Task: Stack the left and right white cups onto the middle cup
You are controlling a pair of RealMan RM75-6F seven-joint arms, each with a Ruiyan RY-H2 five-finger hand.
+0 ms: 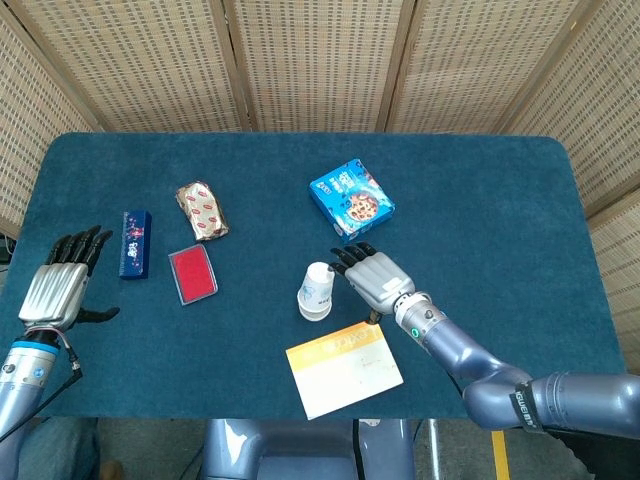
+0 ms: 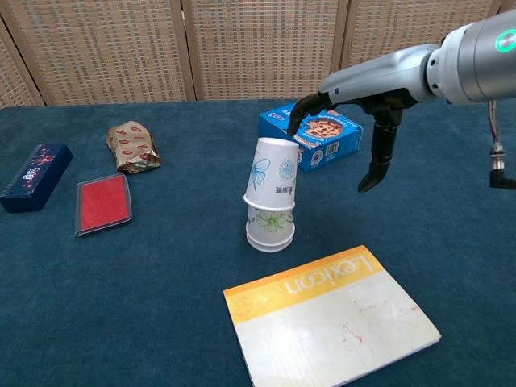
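The right hand [image 2: 355, 121] hangs empty, fingers spread, just right of the stacked white cups [image 2: 270, 197], which stand upside down mid-bench, the top cup tilted. The left hand [image 1: 60, 285], also spread, hovers well apart at the bench's [image 2: 451, 242] left edge.

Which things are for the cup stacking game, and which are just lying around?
For the job: stacked white cups, right hand, left hand.

Just lying about: cookie box, notebook, red case, dark blue box, wrapped snack.
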